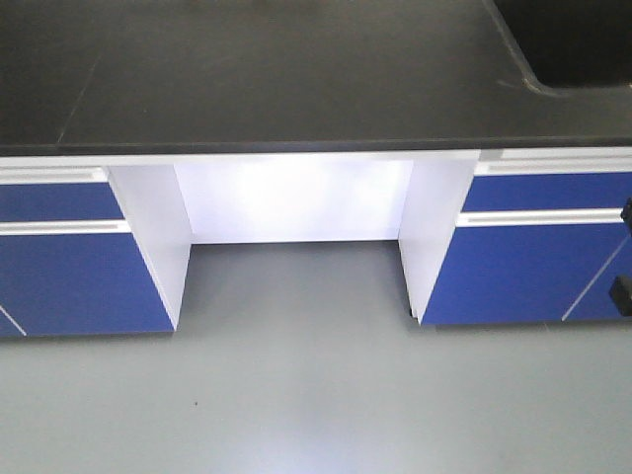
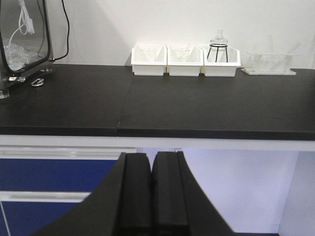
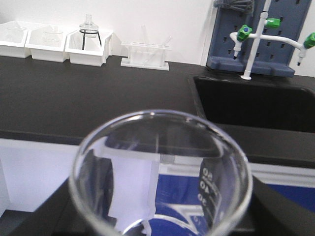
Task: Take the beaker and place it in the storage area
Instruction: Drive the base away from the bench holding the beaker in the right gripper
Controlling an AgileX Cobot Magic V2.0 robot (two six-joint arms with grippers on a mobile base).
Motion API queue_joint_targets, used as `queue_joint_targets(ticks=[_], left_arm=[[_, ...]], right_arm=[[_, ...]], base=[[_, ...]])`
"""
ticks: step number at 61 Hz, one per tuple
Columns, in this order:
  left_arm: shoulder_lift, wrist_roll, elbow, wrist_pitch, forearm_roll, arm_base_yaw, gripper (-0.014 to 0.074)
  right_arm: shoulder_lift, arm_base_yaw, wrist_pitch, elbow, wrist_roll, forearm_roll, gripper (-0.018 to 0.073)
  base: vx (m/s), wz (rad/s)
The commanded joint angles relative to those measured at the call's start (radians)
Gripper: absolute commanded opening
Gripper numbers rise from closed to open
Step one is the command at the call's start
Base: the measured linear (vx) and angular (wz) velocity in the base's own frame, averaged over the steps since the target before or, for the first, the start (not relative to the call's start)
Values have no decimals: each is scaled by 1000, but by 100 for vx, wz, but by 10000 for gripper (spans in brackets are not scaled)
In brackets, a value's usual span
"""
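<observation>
**Right wrist view, nearest.** A small clear glass beaker (image 3: 162,162), cylindrical with white graduation marks on its right wall, sits between the two black fingers (image 3: 42,219) of the right gripper (image 3: 160,223). The jaws are clenched on either side of the glass. The actual contact falls at the frame's lower edge, so the grasp is inferred, not plainly seen. The beaker's long axis runs across the line joining the jaws, and its open mouth faces up toward the camera.

**Left wrist view.** The left gripper (image 2: 151,191) is clenched pad to pad on nothing, and it is the farther arm from the beaker.

**Beyond the jaws.** A matte black benchtop (image 3: 74,93) lies ahead. At its far side stand three white plastic trays (image 3: 47,44) and a clear tube rack (image 3: 146,54). A recessed black sink (image 3: 256,105) lies ahead and right of the jaws.

**Reading.** This bench is not the storage area, which no view shows. The coming move likely calls for carrying the upright beaker elsewhere in the right arm.
</observation>
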Motion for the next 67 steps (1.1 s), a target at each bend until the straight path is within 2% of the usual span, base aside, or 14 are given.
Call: queue_joint_targets(ticks=[1, 67], left_arm=[[-19, -7, 22, -85, -6, -6, -8], [-19, -7, 22, -85, -6, -6, -8]], right_arm=[[0, -3, -79, -32, 0, -10, -8], [0, -3, -79, -32, 0, -10, -8]], base=[[-36, -6], [-33, -3]])
